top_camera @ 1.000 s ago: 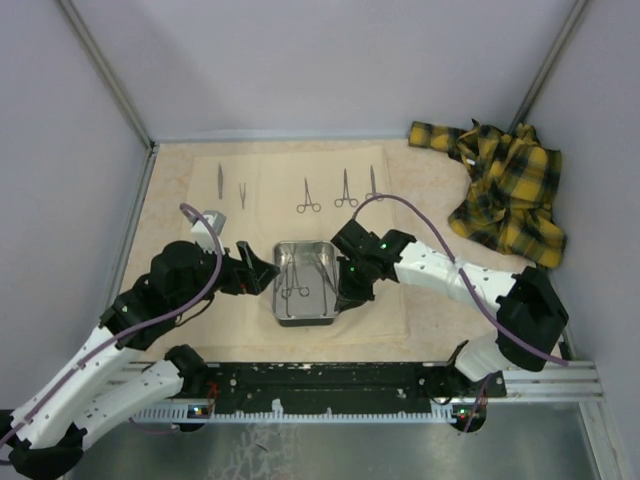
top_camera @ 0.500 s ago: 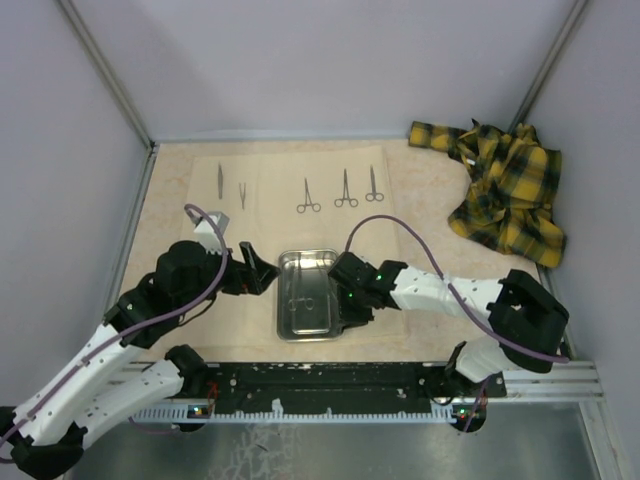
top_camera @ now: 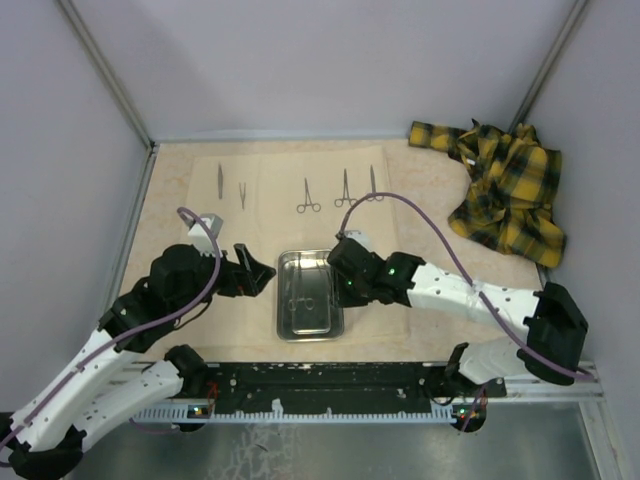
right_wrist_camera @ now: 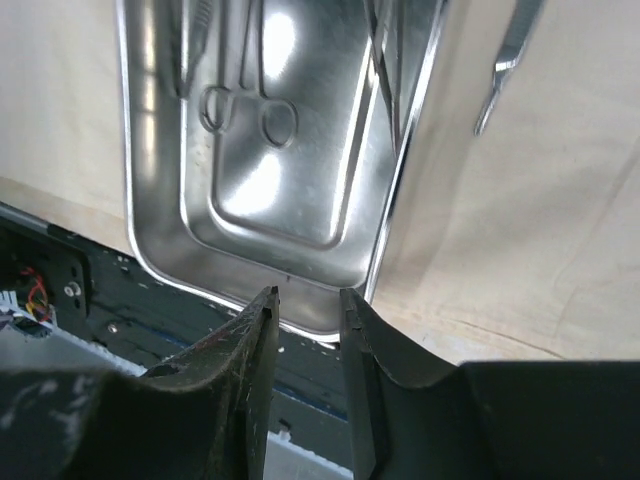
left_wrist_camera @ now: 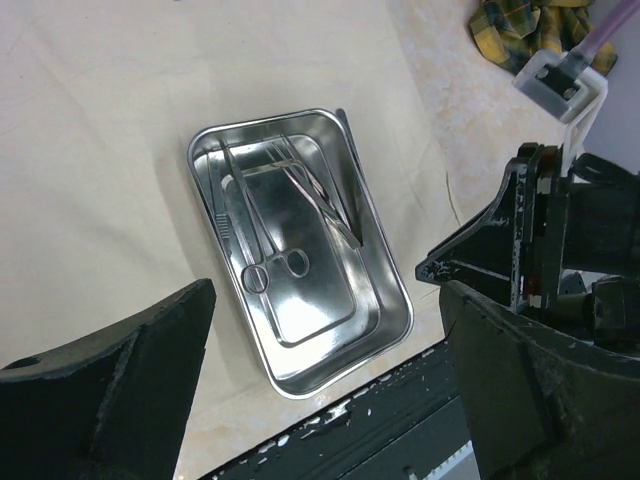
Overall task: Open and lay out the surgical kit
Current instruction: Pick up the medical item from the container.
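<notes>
Tag step as picking next instrument out of steel tray (top_camera: 318, 322). Find tray on pale beige cloth wrap (top_camera: 200, 215), near edge, centre, between both arms. Note right gripper (right_wrist_camera: 308, 292) over tray's right rim, jaws only a narrow slit apart, gripping nothing. Note left gripper (top_camera: 262, 280) just left of tray, spread fully, also gripping nothing. Count five in row of instruments (top_camera: 308, 197) along wrap's far edge. Mark several more inside tray, including ring-handled forceps (left_wrist_camera: 243, 215), plus one thin piece (right_wrist_camera: 507, 55) on cloth just outside tray's rim.

To do step well: widen right jaws a little, come down over one shaft only, pinch mid-shaft rather than at rings. Lift straight up clear of rim to avoid dragging neighbours or skidding tray. Probably worth steadying tray with left in case of sliding. Set down in a gap in far row, parallel, not touching others. Ignore plaid cloth (top_camera: 510, 190) at far right.

Log no brands, labels or readable writing anywhere.
</notes>
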Robot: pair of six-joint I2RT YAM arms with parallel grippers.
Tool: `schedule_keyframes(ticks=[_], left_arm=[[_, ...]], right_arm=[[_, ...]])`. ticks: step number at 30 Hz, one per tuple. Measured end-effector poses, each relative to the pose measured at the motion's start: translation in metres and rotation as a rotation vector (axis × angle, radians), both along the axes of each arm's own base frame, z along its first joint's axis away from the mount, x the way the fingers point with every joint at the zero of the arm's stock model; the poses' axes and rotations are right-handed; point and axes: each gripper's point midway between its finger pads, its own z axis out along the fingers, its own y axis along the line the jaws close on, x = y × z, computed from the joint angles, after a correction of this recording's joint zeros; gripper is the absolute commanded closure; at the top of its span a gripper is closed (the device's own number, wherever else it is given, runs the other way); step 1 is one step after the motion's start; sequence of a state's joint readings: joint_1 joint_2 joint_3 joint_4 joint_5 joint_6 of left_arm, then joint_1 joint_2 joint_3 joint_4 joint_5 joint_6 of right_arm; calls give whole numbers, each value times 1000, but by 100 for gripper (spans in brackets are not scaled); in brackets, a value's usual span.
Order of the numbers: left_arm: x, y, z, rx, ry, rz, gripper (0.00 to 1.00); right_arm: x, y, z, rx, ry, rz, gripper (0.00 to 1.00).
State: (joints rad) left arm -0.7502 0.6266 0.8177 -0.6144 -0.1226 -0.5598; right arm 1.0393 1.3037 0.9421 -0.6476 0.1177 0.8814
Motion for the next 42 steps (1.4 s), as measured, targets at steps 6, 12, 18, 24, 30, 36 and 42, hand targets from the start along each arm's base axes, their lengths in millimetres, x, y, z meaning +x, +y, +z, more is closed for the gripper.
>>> schedule_keyframes(ticks=[6,12,18,24,30,36,42], left_arm=[[0,2,4,-7,-13,8,0],[-2,5,4,-6,-14,12,0],[-4,8,7,-14,-24,15,0],[-5,9,9,-19,-30,15,0],[-5,9,9,-19,-30,15,0],[-5,9,9,-19,-30,16,0],[-5,9,9,-18,-31,18,0]], right_arm=[[29,19,22,-33,-119,41,70],[54,33,-5,-181,-149,95,74],[73,30,-35,-294,-126,110,78],[83,15,-50,-354,-97,98,79],[85,17,-60,-382,-81,119,73],[83,20,-72,-392,-52,135,70],[87,26,-77,-398,-45,138,72]])
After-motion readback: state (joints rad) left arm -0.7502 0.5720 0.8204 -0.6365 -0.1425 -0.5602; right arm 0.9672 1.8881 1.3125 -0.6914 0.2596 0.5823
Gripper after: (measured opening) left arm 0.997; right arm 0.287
